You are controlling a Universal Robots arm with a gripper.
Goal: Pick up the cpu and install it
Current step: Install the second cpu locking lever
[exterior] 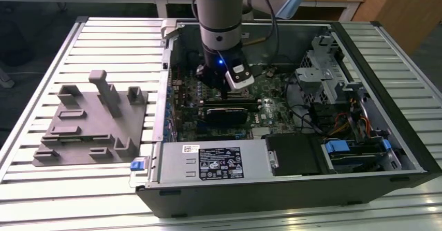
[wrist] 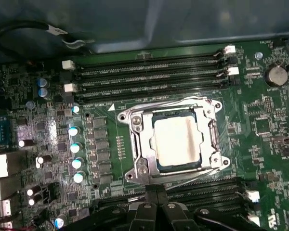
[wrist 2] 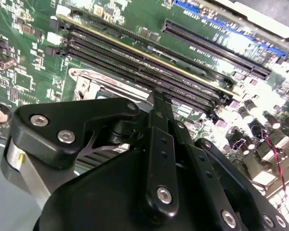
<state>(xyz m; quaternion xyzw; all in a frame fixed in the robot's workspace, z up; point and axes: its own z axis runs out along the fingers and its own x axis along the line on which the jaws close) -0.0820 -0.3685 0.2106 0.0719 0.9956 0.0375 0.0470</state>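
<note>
One chip, the cpu [wrist: 177, 142], already sits flat in its metal socket [wrist: 135, 144] on the green board [wrist: 260, 120]. Our claw [wrist: 156, 193] hangs just beside it, fingers pressed together, holding nothing. We think the placing is done; the frame looks unlatched.

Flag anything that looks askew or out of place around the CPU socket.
Nothing stands out. The cpu lies flat and square inside the socket frame on the motherboard, with no visible tilt. The gripper sits close beside the socket.
</note>
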